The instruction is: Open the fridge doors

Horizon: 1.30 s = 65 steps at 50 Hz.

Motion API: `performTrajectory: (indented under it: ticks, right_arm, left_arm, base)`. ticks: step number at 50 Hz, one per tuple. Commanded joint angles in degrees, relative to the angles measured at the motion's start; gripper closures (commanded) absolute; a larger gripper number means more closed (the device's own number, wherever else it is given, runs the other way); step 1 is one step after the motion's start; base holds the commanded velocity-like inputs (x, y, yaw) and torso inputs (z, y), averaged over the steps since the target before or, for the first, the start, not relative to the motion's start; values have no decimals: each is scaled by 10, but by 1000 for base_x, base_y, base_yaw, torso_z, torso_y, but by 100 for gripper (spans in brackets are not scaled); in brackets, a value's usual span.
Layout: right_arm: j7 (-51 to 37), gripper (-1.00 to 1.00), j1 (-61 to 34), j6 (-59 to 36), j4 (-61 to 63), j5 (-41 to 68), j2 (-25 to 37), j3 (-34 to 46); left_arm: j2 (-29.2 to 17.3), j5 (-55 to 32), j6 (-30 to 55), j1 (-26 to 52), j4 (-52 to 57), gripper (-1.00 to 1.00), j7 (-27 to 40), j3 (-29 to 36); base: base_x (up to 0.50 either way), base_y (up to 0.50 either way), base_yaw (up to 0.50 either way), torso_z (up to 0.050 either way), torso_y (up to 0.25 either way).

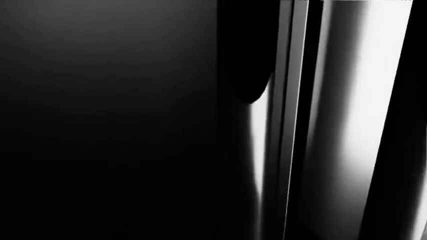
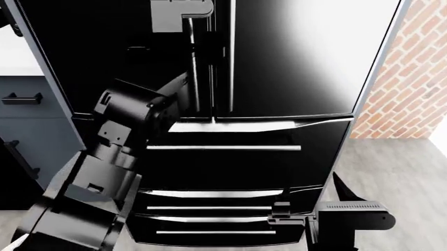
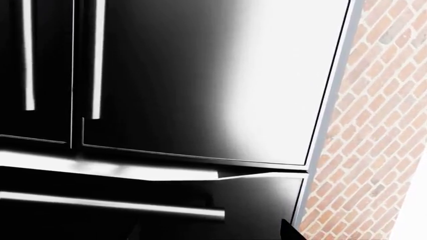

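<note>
left gripper (image 2: 199, 39), grip state indiscernible, is reaching the left handle (image 2: 194, 78) of the closed fridge doors (image 2: 293, 57) at upper centre; next, clamping and pulling outward.

The fridge doors (image 2: 279, 57) are cut off at twelve o'clock in the head view. The left gripper (image 2: 180, 13) is cropped there too, so its jaws cannot be judged.

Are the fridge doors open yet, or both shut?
Both shut. The fridge doors lie flush, with only a thin seam between their handles and no white inner face showing. The left hand is up at the left door's handle.
</note>
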<state>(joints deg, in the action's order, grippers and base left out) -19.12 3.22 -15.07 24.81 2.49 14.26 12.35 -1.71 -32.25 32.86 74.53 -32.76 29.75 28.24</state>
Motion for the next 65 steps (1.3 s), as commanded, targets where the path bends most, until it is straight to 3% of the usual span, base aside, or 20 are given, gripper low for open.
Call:
performTrajectory:
  ticks: [1,5,14,22,30,42,43,62,65]
  right_arm:
    - [8,-100,-1,4,-4,-10,-9,-11]
    - [8,-100,0,6,-5,-8,-8,-11]
    - [5,-100,0,7,-6,-6,-5,-9]
    - [3,-100,-1,6,-6,-4,-4,-7]
    - [2,-100,-2,9,-9,-1,-2,-7]
    - [-1,-100,-3,10,-11,3,1,-6]
    - [-1,-100,-3,10,-12,3,1,-5]
    - [-5,-100,-4,5,-9,3,5,3]
    - [-6,-100,-4,6,-8,3,6,3]
  left_arm:
    - [16,-77,-105,71,-170,-100,-7,85]
    - [16,-119,-135,86,-205,-100,-2,135]
    - [17,-337,-228,138,-301,-100,7,356]
    - [17,-483,-273,159,-332,-100,14,502]
    - [17,-569,-292,172,-348,-100,16,584]
    - [17,-600,-303,175,-350,-100,10,618]
    - [17,-601,-304,174,-350,100,11,618]
    - [16,-649,-318,206,-331,100,-50,606]
    - [-42,-657,-329,217,-221,100,-7,590]
  base:
    - [0,0,0,0,0]
    - [0,0,0,0,0]
    - [0,0,0,0,0]
    - [0,0,0,0,0]
    - [0,0,0,0,0]
    - [0,0,0,0,0]
    - [0,0,0,0,0]
    - [0,0,0,0,1]
    - [0,0,0,0,3]
